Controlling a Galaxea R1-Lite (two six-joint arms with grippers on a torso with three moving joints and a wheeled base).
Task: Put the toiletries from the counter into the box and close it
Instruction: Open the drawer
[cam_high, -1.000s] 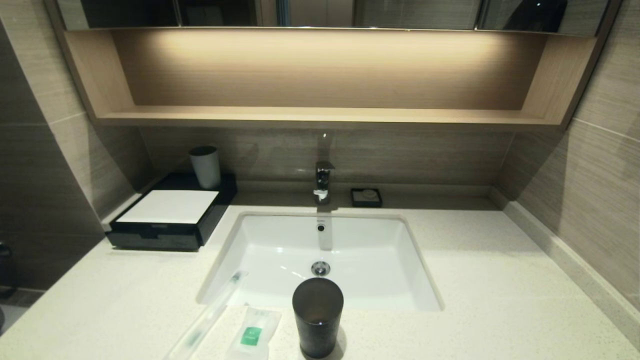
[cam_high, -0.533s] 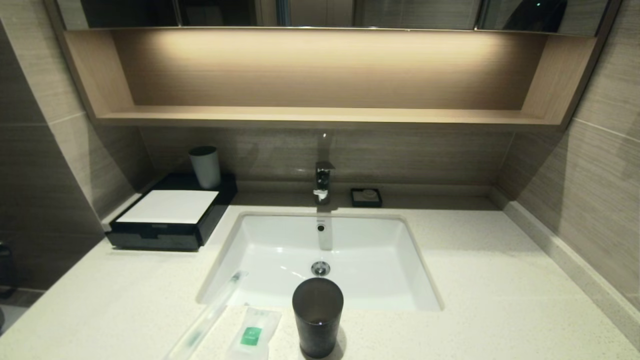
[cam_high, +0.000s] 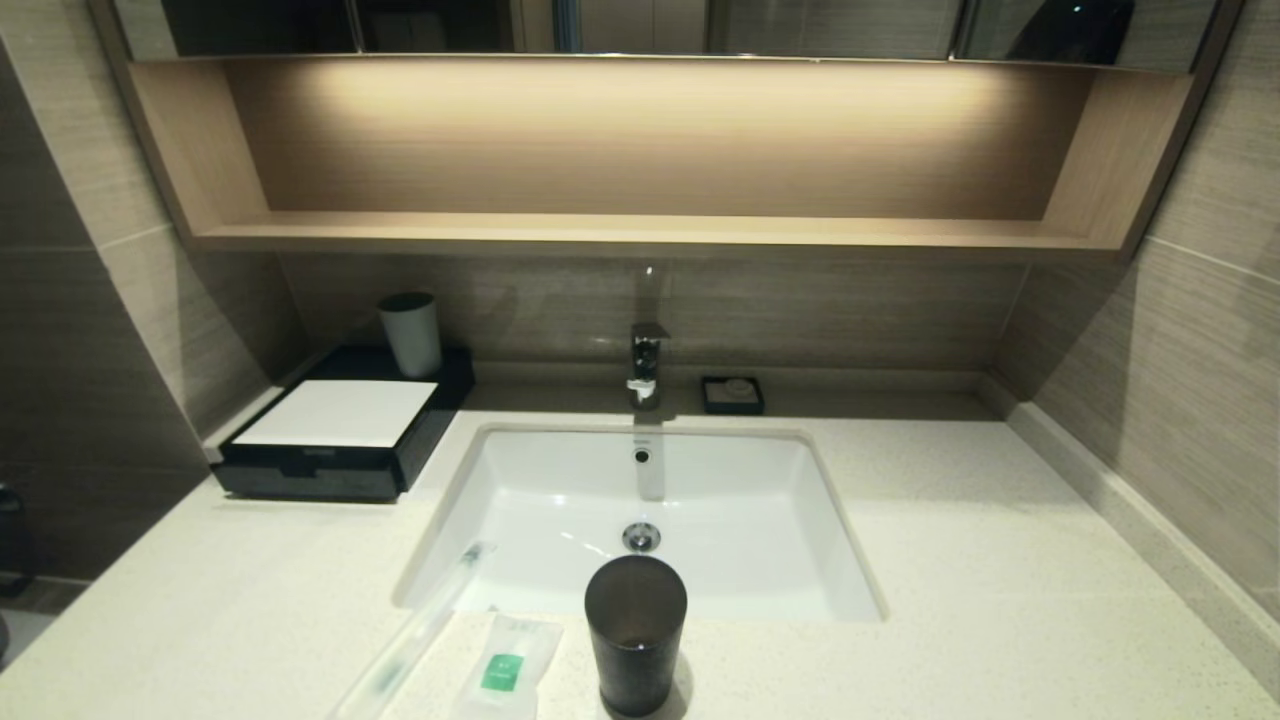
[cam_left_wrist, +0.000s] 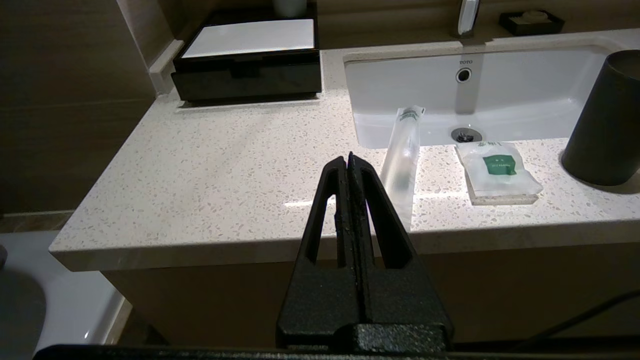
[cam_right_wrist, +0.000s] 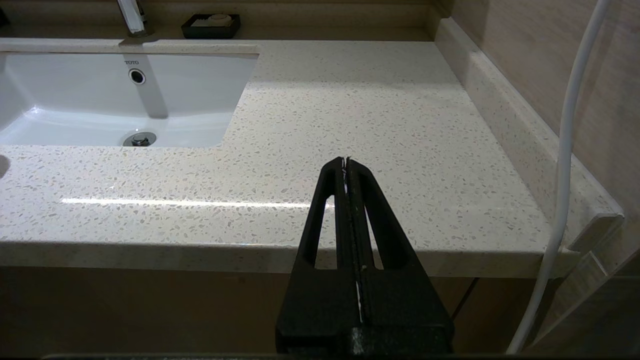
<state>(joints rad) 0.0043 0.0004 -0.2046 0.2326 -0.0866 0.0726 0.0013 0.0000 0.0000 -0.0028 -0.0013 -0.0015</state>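
Left tool (cam_left_wrist: 347, 162) and right tool (cam_right_wrist: 346, 165) pressed together, empty, off the counter (cam_left_wrist: 210, 170)

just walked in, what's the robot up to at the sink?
Nothing is being handled yet. The wrapped toothbrush and the small sachet lie on the counter at the sink's front edge, beside a dark tumbler. The black box sits shut at the back left corner. The left gripper and right gripper both hang short of the counter's front edge, fingers shut and empty.
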